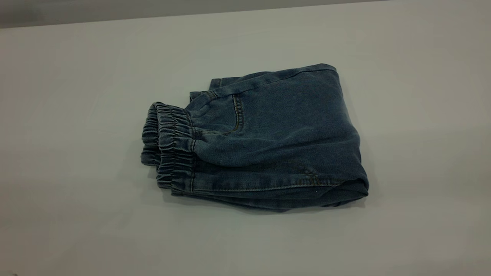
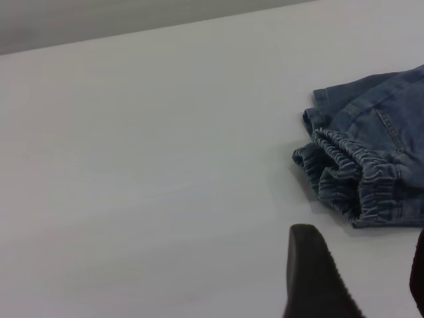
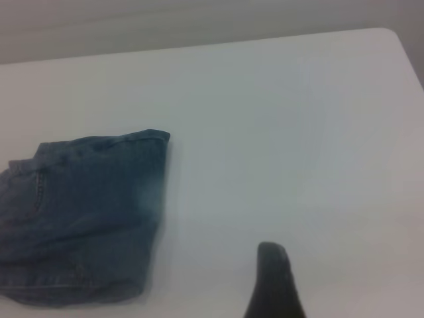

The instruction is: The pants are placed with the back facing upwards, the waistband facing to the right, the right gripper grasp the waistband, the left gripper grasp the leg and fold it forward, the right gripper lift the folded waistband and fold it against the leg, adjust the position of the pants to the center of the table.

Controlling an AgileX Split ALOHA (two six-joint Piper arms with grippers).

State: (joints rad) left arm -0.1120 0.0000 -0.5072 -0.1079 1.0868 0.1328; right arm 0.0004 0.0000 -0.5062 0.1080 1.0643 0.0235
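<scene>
Bare table [image 1: 76, 115] on every side of folded pants [image 1: 268, 142], the only obstacle. Waistband [image 1: 168, 149] edge faces open surface at exterior left; room along far edge too.

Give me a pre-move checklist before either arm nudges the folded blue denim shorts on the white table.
1. Blue denim shorts folded into a compact bundle: ok.
2. Gathered elastic waistband stacked at the exterior view's left end of the bundle: ok.
3. Shorts lying wholly on the white table, bare surface all round: ok.
4. Left gripper clear of the cloth, near the waistband end: ok.
5. Right gripper clear of the cloth, beside the fold end: ok.
6. Fingers open or shut: left open, right cannot tell.
</scene>
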